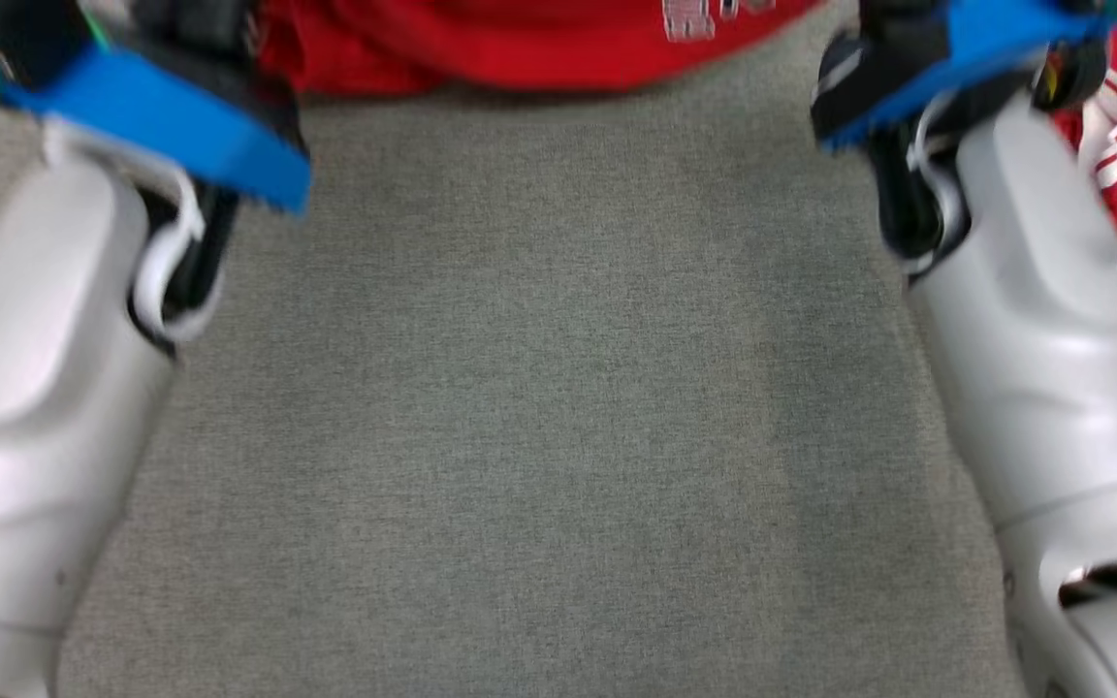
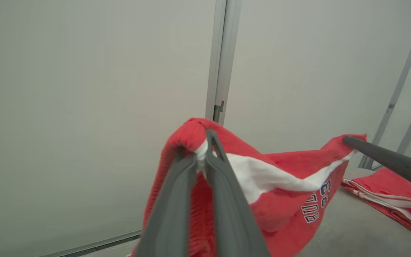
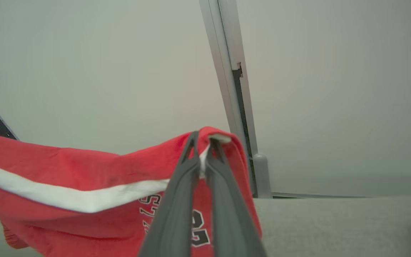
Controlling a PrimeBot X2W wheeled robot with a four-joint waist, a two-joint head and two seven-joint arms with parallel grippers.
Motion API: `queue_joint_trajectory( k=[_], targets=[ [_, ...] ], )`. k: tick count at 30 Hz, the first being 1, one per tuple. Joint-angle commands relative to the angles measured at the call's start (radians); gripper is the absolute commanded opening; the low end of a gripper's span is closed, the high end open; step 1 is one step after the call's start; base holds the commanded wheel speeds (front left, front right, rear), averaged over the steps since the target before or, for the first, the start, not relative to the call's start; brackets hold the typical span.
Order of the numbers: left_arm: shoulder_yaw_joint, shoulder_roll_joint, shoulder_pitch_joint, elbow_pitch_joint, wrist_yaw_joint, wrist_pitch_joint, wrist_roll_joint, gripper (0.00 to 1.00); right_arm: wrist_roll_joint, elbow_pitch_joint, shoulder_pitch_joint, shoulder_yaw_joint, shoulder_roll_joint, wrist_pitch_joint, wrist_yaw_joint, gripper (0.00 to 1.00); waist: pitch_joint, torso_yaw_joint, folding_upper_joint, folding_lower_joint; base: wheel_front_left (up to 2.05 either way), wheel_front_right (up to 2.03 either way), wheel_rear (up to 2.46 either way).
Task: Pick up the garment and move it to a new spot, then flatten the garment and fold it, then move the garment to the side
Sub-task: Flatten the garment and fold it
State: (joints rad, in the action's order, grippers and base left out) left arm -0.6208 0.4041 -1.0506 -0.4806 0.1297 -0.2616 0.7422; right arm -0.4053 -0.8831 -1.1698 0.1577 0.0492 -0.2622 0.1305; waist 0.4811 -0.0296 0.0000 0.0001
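Both arms are up. The left gripper (image 2: 202, 150) is pinched tight on a ribbed edge of the red sports garment (image 3: 66, 160), and the right gripper (image 3: 203, 144) is clamped just as narrow on the plain hem at the other end of the white side stripe. The cloth hangs between them like a banner, white band and dark lettering on show. In the head view its lower part sits at the far side of the grey counter (image 1: 558, 388); whether it drags there or hangs just clear, I cannot tell. Shorts or a top? Shorts, by the gathered waistband.

How will it handle? My read: light, soft and thoroughly floppy. It sags in the middle even with two holds, so it will keep no shape of its own. Knit cloth like this should not slip from closed fingers, and nothing here is fragile. The edges are the place to hold: thicker, firmer, and gripping them at two well-spaced points lets the cloth drape flat for laying down.

The count:
- one garment in the air;
- one more red garment with white stripes (image 2: 387, 185) lying on the counter off to the right;
- two grippers, both busy;
- two pale forearms (image 1: 25, 368).
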Motion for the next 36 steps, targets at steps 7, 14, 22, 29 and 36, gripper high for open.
queue_joint_trajectory(
  k=[7, 14, 22, 29, 36],
  targets=[
    [0.115, -0.052, 0.397, 0.129, 0.002, -0.004, -0.106, 0.0, 0.008, 0.145, 0.371, 0.017, 0.008, -0.003, 0.0, 0.0, -0.101, -0.004, 0.0, -0.0001, 0.0, 0.0, 0.0],
    [0.153, -0.094, 0.695, 0.19, 0.002, -0.004, -0.158, 0.0, -0.038, 0.237, 0.64, 0.031, 0.028, -0.003, 0.0, 0.0, -0.196, -0.015, 0.0, -0.0001, 0.0, 0.0, 0.0],
    [0.152, -0.124, 0.888, 0.221, -0.003, -0.004, -0.192, 0.0, -0.078, 0.336, 0.86, 0.024, 0.052, 0.036, 0.0, 0.0, -0.272, -0.009, 0.0, -0.0001, 0.0, 0.0, 0.0],
    [0.14, -0.13, 1.017, 0.263, -0.022, -0.004, -0.201, 0.0, -0.081, 0.497, 1.061, -0.033, 0.036, 0.105, 0.0, 0.0, -0.322, -0.007, 0.0, -0.0001, 0.0, 0.0, 0.0],
    [0.12, -0.13, 1.035, 0.278, -0.026, -0.002, -0.207, 0.0, -0.057, 0.639, 1.14, -0.104, 0.012, 0.18, 0.0, 0.0, -0.336, -0.005, 0.0, -0.0001, 0.0, 0.0, 0.0]
  ],
)
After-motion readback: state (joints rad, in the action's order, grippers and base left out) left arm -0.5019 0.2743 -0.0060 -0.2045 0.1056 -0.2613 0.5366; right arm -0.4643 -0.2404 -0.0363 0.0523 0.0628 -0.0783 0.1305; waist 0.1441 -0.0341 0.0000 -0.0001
